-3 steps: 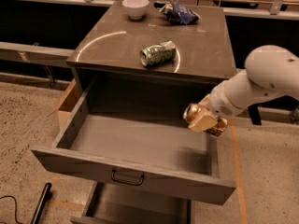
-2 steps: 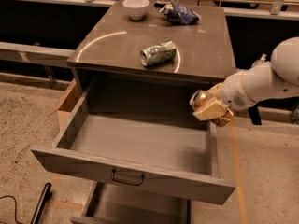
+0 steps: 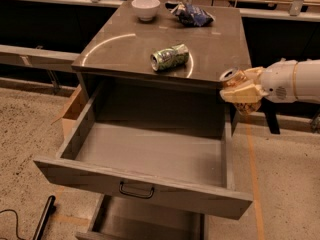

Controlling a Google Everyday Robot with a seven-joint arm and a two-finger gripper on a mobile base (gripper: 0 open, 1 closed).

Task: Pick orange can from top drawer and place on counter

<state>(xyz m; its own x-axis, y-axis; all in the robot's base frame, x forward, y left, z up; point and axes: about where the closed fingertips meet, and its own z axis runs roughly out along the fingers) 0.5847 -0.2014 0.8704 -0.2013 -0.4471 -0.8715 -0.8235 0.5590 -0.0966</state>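
The orange can (image 3: 233,76) is gripped in the jaws of the gripper (image 3: 242,89). It is held tilted in the air just beside the front right corner of the counter (image 3: 215,44), over the right edge of the open top drawer (image 3: 90,174). On the counter are a green-and-white can (image 3: 170,57) lying on its side, a white bowl (image 3: 145,7) and a blue bag (image 3: 192,15).

My pale hand (image 3: 242,88) clasps the shiny orange can (image 3: 230,75). Both hang beside the glossy grey counter's (image 3: 215,49) front right corner.
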